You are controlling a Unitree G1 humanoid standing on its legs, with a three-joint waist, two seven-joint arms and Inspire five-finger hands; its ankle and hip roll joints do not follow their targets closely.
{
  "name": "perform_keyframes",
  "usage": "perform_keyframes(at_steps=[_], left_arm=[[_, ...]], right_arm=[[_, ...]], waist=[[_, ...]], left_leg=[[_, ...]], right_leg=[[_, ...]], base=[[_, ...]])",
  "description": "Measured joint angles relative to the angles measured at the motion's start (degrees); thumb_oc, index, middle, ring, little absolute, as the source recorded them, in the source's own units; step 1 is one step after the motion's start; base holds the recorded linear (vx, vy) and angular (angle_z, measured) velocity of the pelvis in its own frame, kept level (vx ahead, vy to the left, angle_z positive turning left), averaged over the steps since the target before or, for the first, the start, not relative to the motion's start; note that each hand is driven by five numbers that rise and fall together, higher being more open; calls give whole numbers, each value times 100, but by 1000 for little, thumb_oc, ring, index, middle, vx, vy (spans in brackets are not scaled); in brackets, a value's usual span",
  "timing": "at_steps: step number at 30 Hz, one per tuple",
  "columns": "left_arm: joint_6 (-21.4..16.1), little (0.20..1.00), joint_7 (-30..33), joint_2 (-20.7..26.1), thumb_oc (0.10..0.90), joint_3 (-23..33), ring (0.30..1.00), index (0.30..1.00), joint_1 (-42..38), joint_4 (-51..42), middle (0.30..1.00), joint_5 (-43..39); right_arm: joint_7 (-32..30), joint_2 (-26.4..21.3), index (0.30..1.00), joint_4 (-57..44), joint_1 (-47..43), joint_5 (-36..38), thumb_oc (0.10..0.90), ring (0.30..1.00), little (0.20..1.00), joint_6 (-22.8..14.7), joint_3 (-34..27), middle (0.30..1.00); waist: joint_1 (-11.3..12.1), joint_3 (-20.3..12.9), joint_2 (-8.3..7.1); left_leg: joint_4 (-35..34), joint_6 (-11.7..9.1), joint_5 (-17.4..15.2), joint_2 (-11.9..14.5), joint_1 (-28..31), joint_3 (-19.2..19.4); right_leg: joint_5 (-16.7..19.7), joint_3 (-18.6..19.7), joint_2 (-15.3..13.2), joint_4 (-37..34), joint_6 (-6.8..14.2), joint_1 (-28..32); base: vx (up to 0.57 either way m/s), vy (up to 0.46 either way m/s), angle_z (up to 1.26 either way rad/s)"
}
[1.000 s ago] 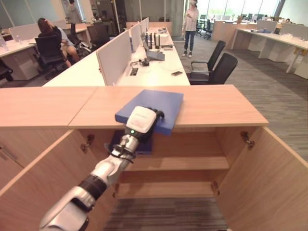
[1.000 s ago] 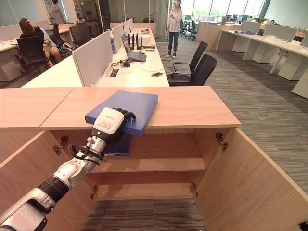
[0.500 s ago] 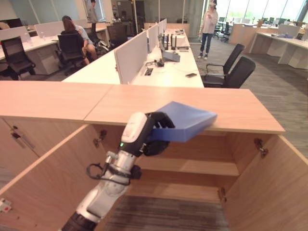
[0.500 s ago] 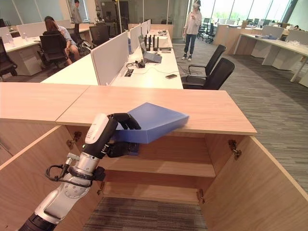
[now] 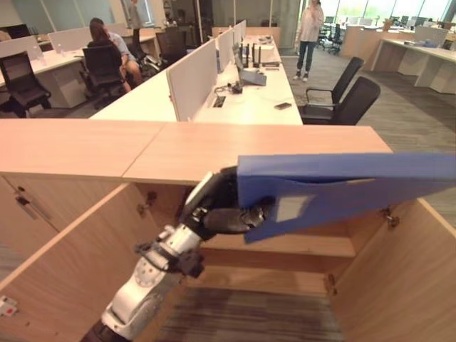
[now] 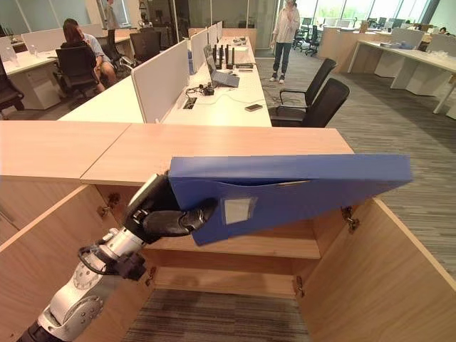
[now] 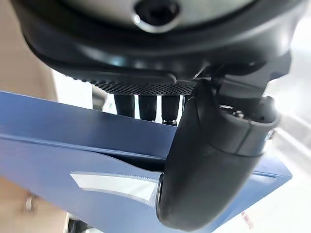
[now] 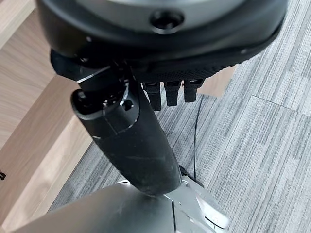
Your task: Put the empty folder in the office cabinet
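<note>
The blue folder (image 6: 285, 187) is gripped by the left hand (image 6: 167, 214) above the open cabinet (image 6: 249, 246); it should be levelled and lowered onto the shelf.

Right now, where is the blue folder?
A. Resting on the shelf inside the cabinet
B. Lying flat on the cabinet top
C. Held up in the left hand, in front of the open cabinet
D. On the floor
C: the left hand grips the folder at one end, holding it in the air before the open cabinet.
</note>
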Motion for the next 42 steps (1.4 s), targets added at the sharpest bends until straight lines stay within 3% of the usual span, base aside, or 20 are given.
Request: perform_keyframes(at_steps=[3, 8, 11, 15, 18, 24, 26, 30, 33, 42], left_arm=[[148, 300, -92, -4, 400, -25, 300, 300, 169, 291, 300, -673], [256, 300, -106, 15, 400, -24, 300, 300, 552, 703, 300, -1069], [325, 300, -96, 340, 400, -25, 300, 300, 802, 791, 300, -1089], [454, 300, -92, 1170, 400, 7, 300, 300, 1266, 972, 300, -52], [634, 300, -67, 1269, 400, 6, 300, 300, 1473, 1528, 300, 910], [820, 300, 14, 1135, 400, 218, 300, 300, 1718, 2584, 300, 3090], [846, 300, 18, 811, 400, 605, 300, 300, 1872, 2595, 300, 3591], [851, 300, 179, 465, 400, 1050, 300, 300, 1914, 2578, 300, 4200], [856, 300, 331, 49, 400, 1624, 300, 300, 1946, 2555, 300, 4833], [855, 300, 726, -498, 400, 1818, 300, 300, 1858, 2474, 300, 5238]], right_arm=[[14, -9, 900, 5, -5, -2, 800, 900, 900, -23, 3, 900], [16, -6, 900, -5, -15, 2, 800, 900, 900, -70, 41, 900], [45, -8, 900, -62, -20, 11, 800, 900, 900, -79, 45, 900], [74, -146, 900, -342, 57, 150, 800, 900, 900, -74, 26, 900], [87, -293, 900, -748, 53, 316, 800, 900, 900, -69, 15, 900], [199, -595, 900, -2159, 14, 468, 800, 900, 900, -121, -87, 900], [204, -702, 900, -2544, 19, 452, 800, 900, 900, -90, -155, 900], [206, -765, 900, -2912, -15, 218, 800, 900, 900, 0, -258, 900], [245, -1111, 900, -3967, 137, -235, 800, 900, 900, 114, -261, 900], [577, -1514, 900, -5299, 28, -830, 800, 900, 900, 120, -177, 900]], waist=[[-6, 34, 12], [4, 85, -13], [19, 113, -42], [21, 157, 9], [10, 183, 46], [20, 190, -9], [123, 191, -34], [165, 174, -83], [137, 181, -78], [142, 194, -54]], left_leg=[[-1, -39, -26, 8, 3, 25], [-1, -36, -32, 8, 6, 44], [-1, -17, -22, 9, 4, 60], [-4, -6, -38, 3, 64, 79], [-5, -42, -67, 3, 61, 85], [-4, -46, -65, 15, 48, 86], [-3, -31, -69, -7, 44, 84], [-2, 21, -49, -19, 41, 70], [-1, 26, -46, -20, 23, 73], [1, 25, -44, -7, 7, 78]], right_leg=[[3, 25, 7, 0, -3, -8], [3, 45, 5, 0, -3, -15], [5, 61, 7, 0, -6, -3], [1, 82, 2, -1, -2, 54], [-3, 89, 1, -1, 4, 46], [-5, 92, 12, -1, -3, 5], [-4, 91, -6, 0, -3, 2], [3, 72, -18, 0, -13, 24], [6, 75, -20, 0, -16, 7], [-1, 80, -6, 0, -9, -31]], base=[[-9, -1, -5], [-2, 1, -1], [-1, 0, -2], [-1, 0, -2], [0, 0, 0], [0, 0, 0], [0, 0, 0], [-5, 4, 2], [0, 0, 0], [0, 0, 0]])
